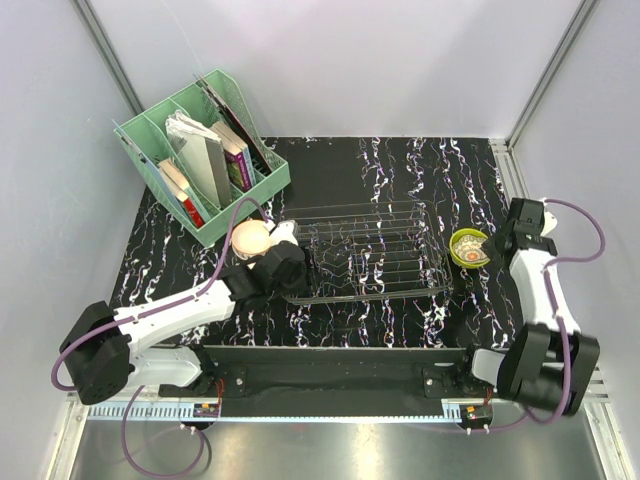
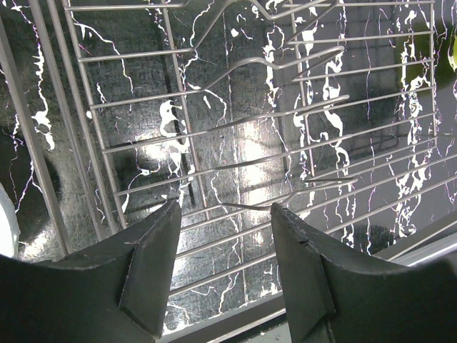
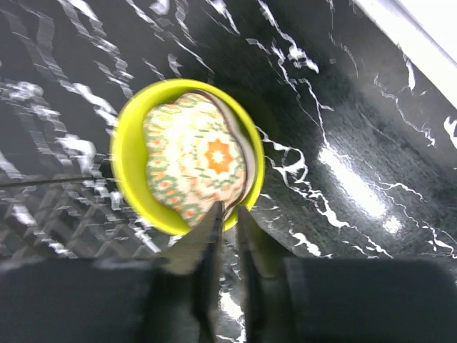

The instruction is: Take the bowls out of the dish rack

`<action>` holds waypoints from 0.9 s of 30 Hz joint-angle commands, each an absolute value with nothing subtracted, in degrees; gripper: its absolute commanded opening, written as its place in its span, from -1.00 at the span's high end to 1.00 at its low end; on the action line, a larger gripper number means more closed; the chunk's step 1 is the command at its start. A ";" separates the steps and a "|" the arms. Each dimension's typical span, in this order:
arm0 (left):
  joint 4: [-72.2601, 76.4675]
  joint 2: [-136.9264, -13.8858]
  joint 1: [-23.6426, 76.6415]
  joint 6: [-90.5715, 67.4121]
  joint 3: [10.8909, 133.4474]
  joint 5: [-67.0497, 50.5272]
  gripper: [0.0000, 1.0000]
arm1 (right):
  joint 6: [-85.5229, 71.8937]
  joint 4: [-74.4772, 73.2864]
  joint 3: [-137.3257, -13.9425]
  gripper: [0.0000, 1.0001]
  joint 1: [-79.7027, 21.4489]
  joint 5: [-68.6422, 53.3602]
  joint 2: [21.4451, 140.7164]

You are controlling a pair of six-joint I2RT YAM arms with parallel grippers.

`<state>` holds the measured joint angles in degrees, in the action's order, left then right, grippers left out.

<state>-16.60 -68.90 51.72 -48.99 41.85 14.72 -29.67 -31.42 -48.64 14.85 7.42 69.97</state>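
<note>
A bright yellow-green bowl (image 1: 467, 249) (image 3: 136, 179) stands on the table just right of the dish rack (image 1: 370, 252), with a patterned bowl (image 3: 193, 157) nested inside it. My right gripper (image 1: 494, 245) (image 3: 227, 209) is at their near rim, its jaws drawn to a narrow gap with both rims between the fingertips. A tan bowl (image 1: 250, 238) sits left of the rack. My left gripper (image 1: 300, 268) (image 2: 223, 214) hangs open over the rack's wires (image 2: 214, 128), with nothing between its fingers. No bowl shows inside the rack.
A mint-green file organiser (image 1: 205, 160) with books stands at the back left. The black marbled tabletop (image 1: 400, 165) runs behind the rack. A pale table edge (image 3: 421, 36) lies close beyond the yellow-green bowl.
</note>
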 commanded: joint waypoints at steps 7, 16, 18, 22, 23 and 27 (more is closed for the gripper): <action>-14.94 -69.26 51.94 -48.78 41.04 14.76 -0.15 | -29.70 -32.43 -52.73 0.70 14.77 9.76 71.09; -15.12 -69.52 51.86 -48.60 40.78 15.29 -0.15 | -29.62 -31.11 -52.65 0.70 14.77 10.81 75.50; -15.12 -69.70 51.86 -48.60 40.78 15.21 -0.15 | -29.36 -30.94 -52.30 0.70 14.77 10.99 76.02; -15.12 -69.87 51.86 -48.52 40.87 15.29 -0.15 | -29.00 -30.41 -52.03 0.70 14.85 11.42 76.90; -15.20 -69.87 51.86 -48.43 40.78 15.29 -0.15 | -29.00 -30.32 -51.94 0.70 14.77 11.51 77.17; -15.12 -69.52 51.86 -48.43 40.52 15.47 -0.15 | -28.92 -29.10 -51.86 0.69 14.85 11.43 78.83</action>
<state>-15.35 -69.52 51.75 -48.97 41.60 14.63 -29.56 -31.57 -50.96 14.85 9.91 77.41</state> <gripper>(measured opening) 0.578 0.153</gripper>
